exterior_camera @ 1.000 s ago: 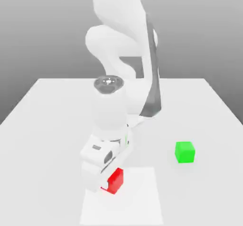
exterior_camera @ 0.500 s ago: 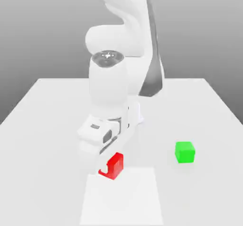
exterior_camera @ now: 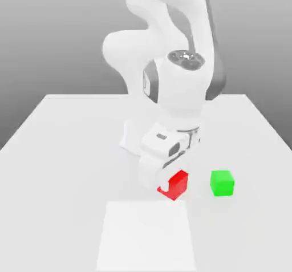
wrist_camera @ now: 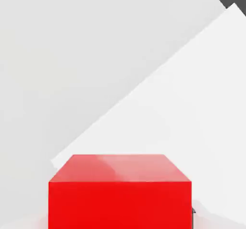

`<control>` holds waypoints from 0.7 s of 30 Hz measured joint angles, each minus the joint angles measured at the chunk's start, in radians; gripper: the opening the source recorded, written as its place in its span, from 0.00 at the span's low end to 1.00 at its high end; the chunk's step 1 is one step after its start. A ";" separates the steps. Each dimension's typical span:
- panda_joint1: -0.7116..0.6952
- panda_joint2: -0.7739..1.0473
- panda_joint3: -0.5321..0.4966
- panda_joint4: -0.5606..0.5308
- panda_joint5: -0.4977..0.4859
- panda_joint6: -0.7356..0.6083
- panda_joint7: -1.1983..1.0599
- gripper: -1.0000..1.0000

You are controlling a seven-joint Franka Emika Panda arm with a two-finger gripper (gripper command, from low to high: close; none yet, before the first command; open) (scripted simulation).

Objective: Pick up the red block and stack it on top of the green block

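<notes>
My gripper is shut on the red block and holds it above the table, a short way to the exterior view's left of the green block. The green block rests on the table by itself, apart from the red one. In the hand view the red block sits close before the camera, with the table a short way beneath it.
A brighter white square patch marks the table near its front edge, just in front of the held block. The grey-white table stretches to the exterior view's left and behind. The arm's white body towers over the middle.
The gripper has lifted the red block off the white patch and carried it toward the exterior view's right, closer to the green block. The arm's wrist has swung right too.
</notes>
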 joint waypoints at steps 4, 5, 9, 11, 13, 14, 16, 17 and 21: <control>0.043 -0.037 0.058 -0.022 0.030 -0.014 0.140 0.00; 0.055 -0.047 0.073 -0.027 0.041 -0.017 0.172 0.00; 0.108 -0.090 0.127 -0.050 0.095 -0.029 0.295 0.00; 0.137 -0.112 0.154 -0.061 0.130 -0.035 0.352 0.00; 0.169 -0.135 0.180 -0.072 0.168 -0.041 0.405 0.00; 0.186 -0.147 0.192 -0.077 0.188 -0.044 0.431 0.00; 0.222 -0.171 0.215 -0.088 0.231 -0.050 0.482 0.00; 0.241 -0.183 0.226 -0.093 0.254 -0.054 0.506 0.00; 0.268 -0.183 0.263 -0.103 0.287 -0.036 0.581 0.00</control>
